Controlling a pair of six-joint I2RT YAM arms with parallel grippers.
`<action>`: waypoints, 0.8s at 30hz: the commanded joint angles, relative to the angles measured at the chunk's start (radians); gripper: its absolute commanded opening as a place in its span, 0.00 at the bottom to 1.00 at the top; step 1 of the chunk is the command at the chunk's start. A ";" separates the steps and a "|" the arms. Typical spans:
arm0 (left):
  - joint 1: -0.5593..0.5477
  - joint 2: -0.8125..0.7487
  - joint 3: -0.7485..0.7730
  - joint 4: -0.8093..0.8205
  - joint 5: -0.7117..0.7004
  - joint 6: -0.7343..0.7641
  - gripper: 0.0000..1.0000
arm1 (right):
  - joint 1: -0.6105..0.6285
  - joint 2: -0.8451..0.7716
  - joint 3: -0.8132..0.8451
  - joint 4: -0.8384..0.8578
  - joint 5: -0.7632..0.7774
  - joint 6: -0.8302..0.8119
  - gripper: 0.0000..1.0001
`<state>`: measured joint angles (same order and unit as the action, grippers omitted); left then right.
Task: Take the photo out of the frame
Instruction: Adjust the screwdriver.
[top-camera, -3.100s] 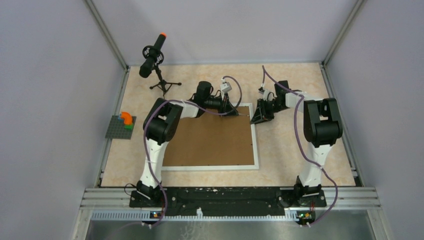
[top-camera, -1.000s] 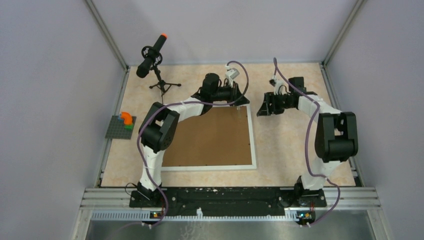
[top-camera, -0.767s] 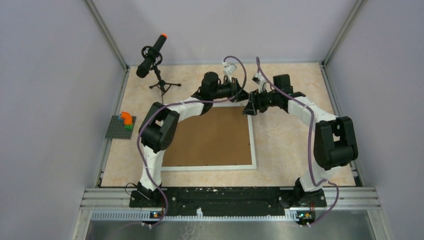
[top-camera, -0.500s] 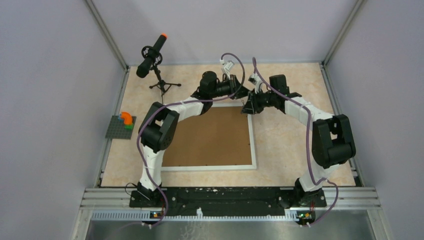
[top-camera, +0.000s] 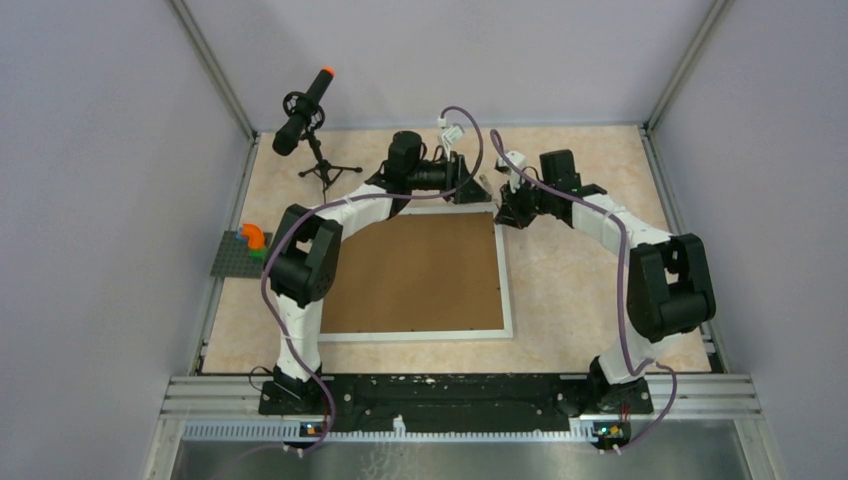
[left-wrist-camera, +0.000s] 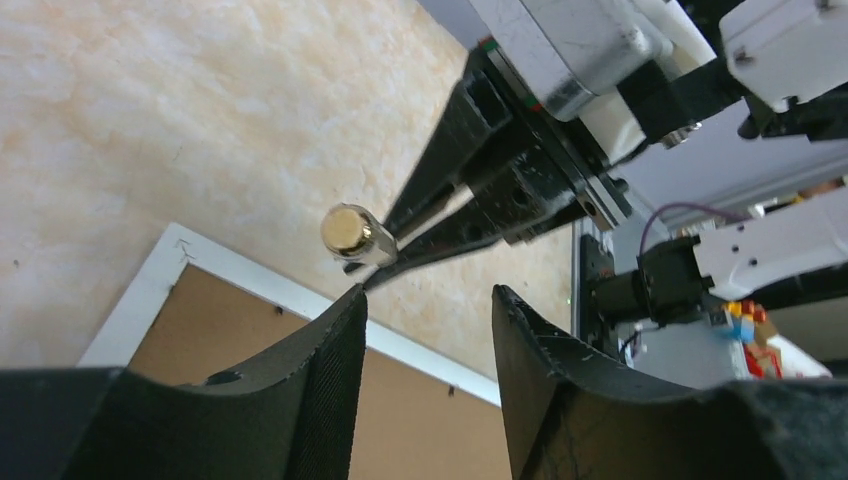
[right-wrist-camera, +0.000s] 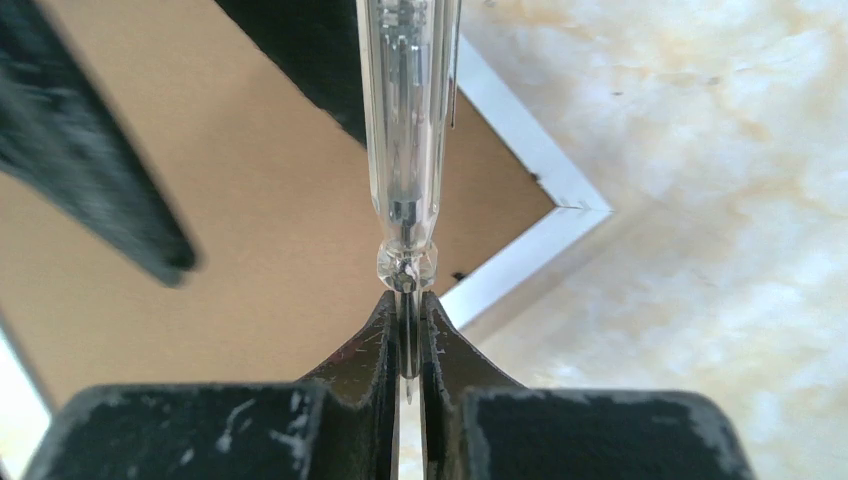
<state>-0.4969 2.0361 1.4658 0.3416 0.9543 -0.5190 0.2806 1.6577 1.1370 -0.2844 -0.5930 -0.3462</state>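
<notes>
beige marbled tabletop (top-camera: 570, 290) is carrying the frame (top-camera: 509, 290), which is lying face down with its brown backing board (top-camera: 420, 270) turned up; the photo is not showing from this side. the right gripper (right-wrist-camera: 404, 300) is hovering over the frame's far right corner, its fingers pinching the thin metal shaft of a clear-handled screwdriver (right-wrist-camera: 408, 120). the left gripper (left-wrist-camera: 427, 295) is hanging just beside it, fingers spread with nothing between them, the tool's brass-coloured end sitting just beyond their tips. a microphone (top-camera: 303, 110) on a tripod is standing at the far left.
</notes>
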 joint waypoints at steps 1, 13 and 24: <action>-0.001 -0.085 0.069 -0.287 0.105 0.218 0.55 | 0.012 -0.071 0.002 -0.005 0.093 -0.214 0.00; 0.005 -0.019 0.130 -0.306 0.083 0.085 0.55 | 0.097 -0.170 -0.089 0.055 0.141 -0.371 0.00; 0.002 0.034 0.149 -0.282 0.102 0.027 0.49 | 0.157 -0.165 -0.090 0.123 0.226 -0.369 0.00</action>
<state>-0.4946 2.0563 1.5822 0.0303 1.0336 -0.4706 0.4129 1.5234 1.0409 -0.2298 -0.3988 -0.6971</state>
